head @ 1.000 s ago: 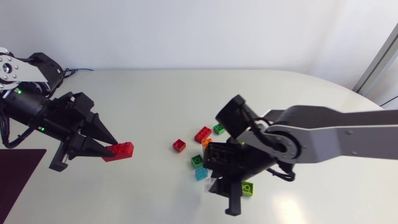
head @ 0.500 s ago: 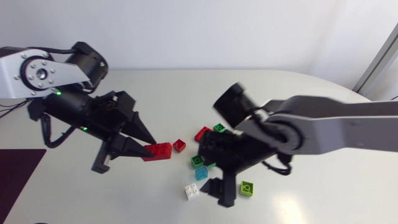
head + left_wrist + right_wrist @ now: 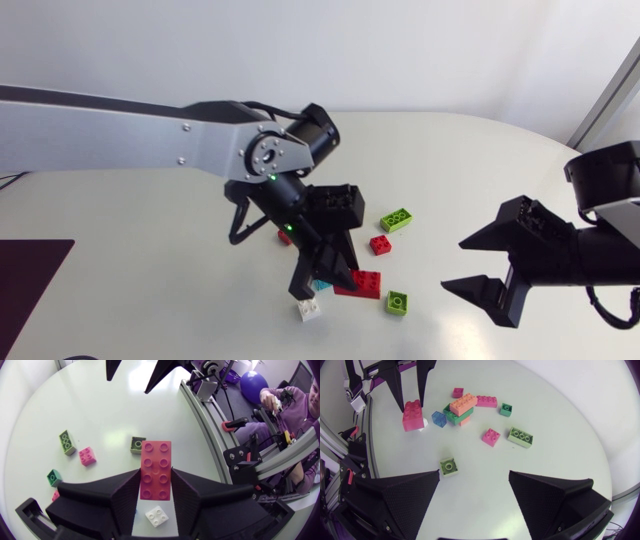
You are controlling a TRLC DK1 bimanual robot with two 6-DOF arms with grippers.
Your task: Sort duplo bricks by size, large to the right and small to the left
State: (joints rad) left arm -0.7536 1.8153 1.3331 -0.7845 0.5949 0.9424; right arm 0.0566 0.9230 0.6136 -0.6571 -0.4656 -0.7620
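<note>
Our left gripper (image 3: pixel 155 477) holds the big red brick (image 3: pixel 358 284) tight, its long way pointing ahead. The big-brick side lies rightward, by our right gripper (image 3: pixel 455 264), spread wide and empty.

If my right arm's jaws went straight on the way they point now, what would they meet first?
Probably the small light green brick, just ahead and nearer one jaw's line than the middle. How high the open jaws ride above the table is unclear, so they might pass over it.
</note>
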